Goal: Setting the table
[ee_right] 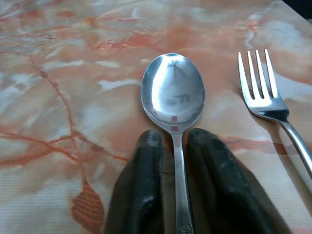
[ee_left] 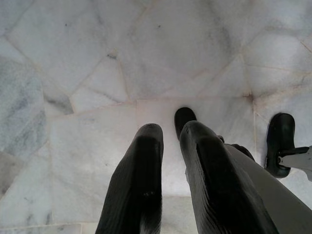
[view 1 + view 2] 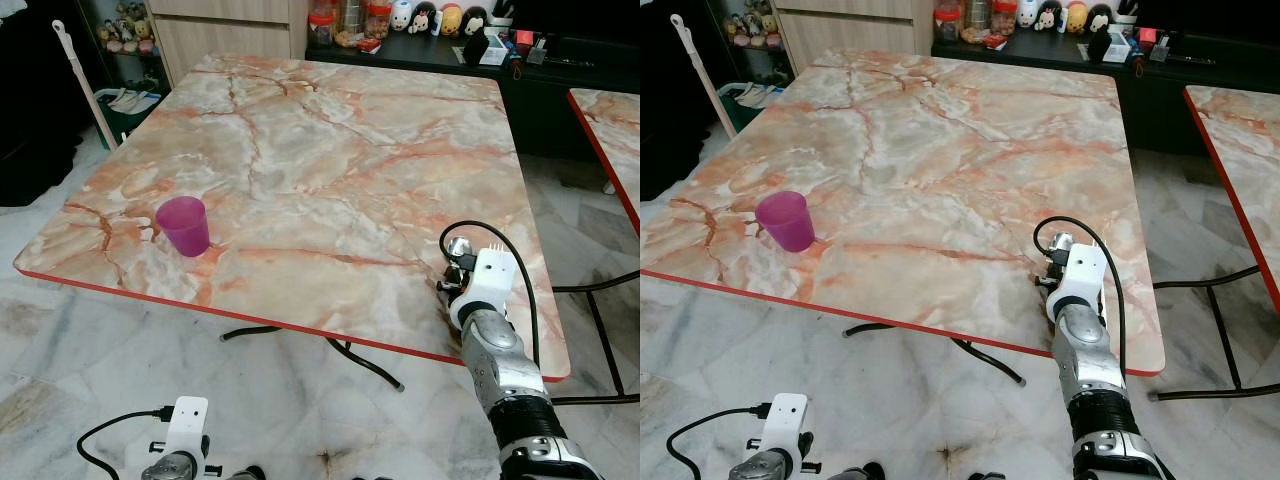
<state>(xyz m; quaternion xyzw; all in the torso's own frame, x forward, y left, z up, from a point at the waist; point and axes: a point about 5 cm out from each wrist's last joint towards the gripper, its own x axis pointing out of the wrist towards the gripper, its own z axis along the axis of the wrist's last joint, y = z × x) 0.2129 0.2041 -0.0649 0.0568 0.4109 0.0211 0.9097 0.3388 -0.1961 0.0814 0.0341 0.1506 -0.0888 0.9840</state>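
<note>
The right gripper pinched a spoon by its neck, flat on the table near the right edge, beside a fork. Any sideways drag risked knocking the fork. The left gripper, nearly closed and empty, hung over the floor.

You've got a marble-pattern table with a red edge carrying a purple cup near its front-left, spoon and fork lying side by side front-right.

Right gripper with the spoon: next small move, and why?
Probably keep the right gripper closed and lift. The shiny metal spoon seems to lie flat on the marble-patterned table beside the metal fork, its handle between the fingers.
</note>
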